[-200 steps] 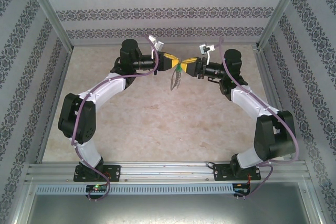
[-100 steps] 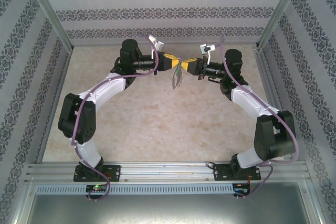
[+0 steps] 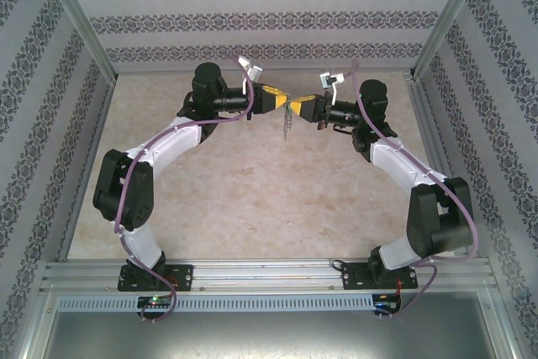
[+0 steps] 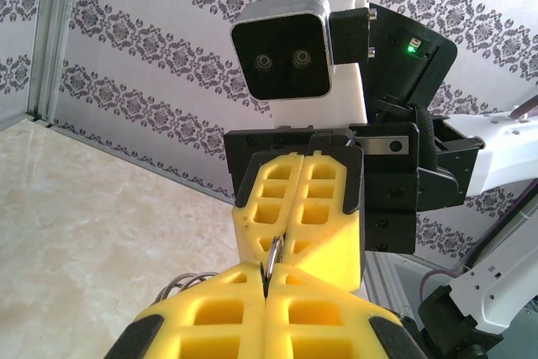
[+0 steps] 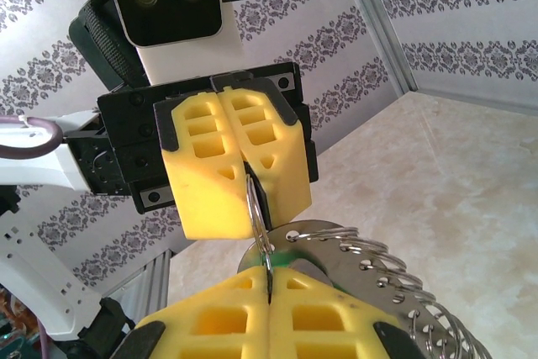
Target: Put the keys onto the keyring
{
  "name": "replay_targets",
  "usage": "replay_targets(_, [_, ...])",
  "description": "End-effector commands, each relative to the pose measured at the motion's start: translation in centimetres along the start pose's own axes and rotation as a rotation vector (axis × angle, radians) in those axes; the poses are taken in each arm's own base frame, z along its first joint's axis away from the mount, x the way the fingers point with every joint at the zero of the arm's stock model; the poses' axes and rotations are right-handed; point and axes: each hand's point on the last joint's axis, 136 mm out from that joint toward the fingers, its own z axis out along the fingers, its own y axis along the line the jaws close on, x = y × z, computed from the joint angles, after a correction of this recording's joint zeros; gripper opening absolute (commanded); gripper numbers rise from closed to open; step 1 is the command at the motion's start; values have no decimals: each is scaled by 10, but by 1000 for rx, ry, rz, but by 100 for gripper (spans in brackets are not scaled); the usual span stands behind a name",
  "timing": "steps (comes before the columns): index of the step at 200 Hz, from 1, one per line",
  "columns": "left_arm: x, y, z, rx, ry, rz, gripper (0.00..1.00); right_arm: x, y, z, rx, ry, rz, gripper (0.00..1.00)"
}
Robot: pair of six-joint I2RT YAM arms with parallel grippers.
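Both grippers meet tip to tip in the air over the back of the table. My left gripper is shut on a thin wire ring of the keyring. The same ring runs into the seam of my right gripper, which is also shut. The key's green head lies right at the right fingertips; whether it is pinched too I cannot tell. A metal plate with several small rings hangs beside it, and its coils show in the left wrist view.
The beige table lies below the hanging keyring. Patterned walls and aluminium posts close in the back and sides. The arm bases stand on the rail at the near edge.
The right gripper has shut. The hanging chain has drawn in under the fingertips, and the green head shows less from above. The arms have barely shifted.
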Motion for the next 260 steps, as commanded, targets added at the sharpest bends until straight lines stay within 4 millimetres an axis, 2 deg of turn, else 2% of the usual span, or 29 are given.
replay_targets(1, [-28, -24, -1, 43, -63, 108, 0, 11, 7, 6, -57, 35, -18, 0])
replay_targets(71, [-24, -24, 1, 46, -59, 103, 0, 11, 7, 18, -98, 55, -14, 0])
replay_targets(103, [-23, -24, 1, 46, -59, 101, 0, 9, 4, 18, -94, 50, -12, 0])
replay_targets(140, [-26, -29, 0, 68, -78, 102, 0, 4, -6, 8, -100, 27, 15, 0])
replay_targets(224, [-39, -44, -3, 131, -129, 108, 0, 5, 11, 7, -218, 81, -19, 0])
replay_targets(260, [-41, -46, -2, 152, -144, 96, 0, 2, 14, 15, -244, 93, -29, 0])
